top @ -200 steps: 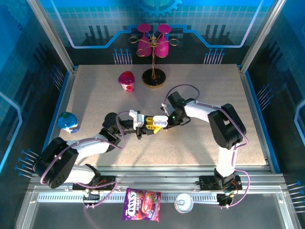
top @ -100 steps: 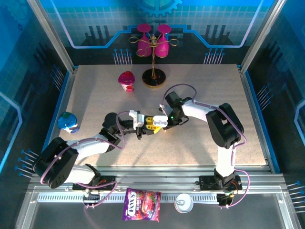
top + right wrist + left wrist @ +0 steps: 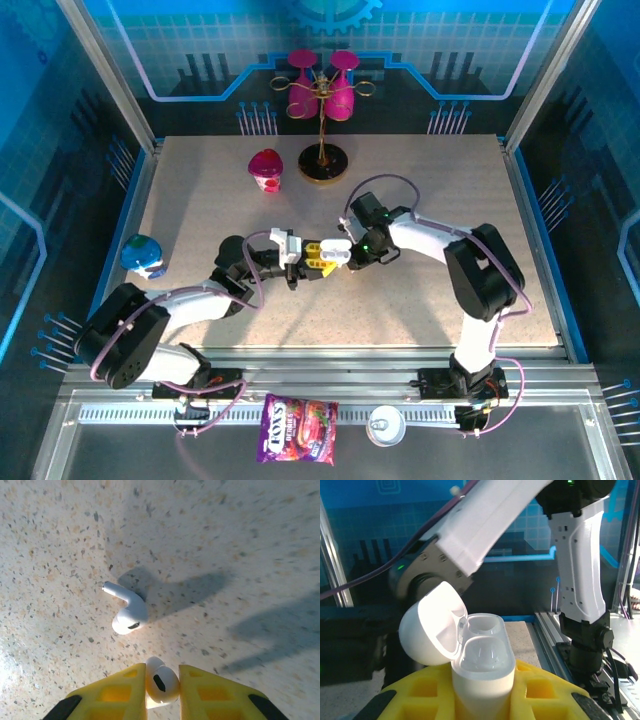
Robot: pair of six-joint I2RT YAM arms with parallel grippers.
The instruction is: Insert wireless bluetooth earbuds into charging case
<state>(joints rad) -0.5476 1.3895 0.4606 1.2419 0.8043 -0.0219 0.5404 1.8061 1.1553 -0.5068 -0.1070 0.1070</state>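
– Right wrist view first: what does the right gripper (image 3: 161, 670) carry?
– Its yellow fingers (image 3: 115, 690) are closed on one white earbud (image 3: 161, 686) at the bottom centre of the frame. The rounded head with a dark vent faces the camera. I cannot tell which way its stem points. A second earbud (image 3: 128, 615) lies loose on the speckled table (image 3: 240, 540), just above the held one in the frame, with its stem pointing to the upper left.
– And the charging case (image 3: 482, 655)?
– In the left wrist view, the left gripper (image 3: 482, 672) clamps it upright at bottom centre. The lid (image 3: 432, 630) is swung open to the left, and two wells that look empty face up.
– How do the two lie to each other?
– In the top external view the grippers meet mid-frame, with the right gripper just right of the case. The held earbud probably has to move left in that frame and come in over the wells, stem first.
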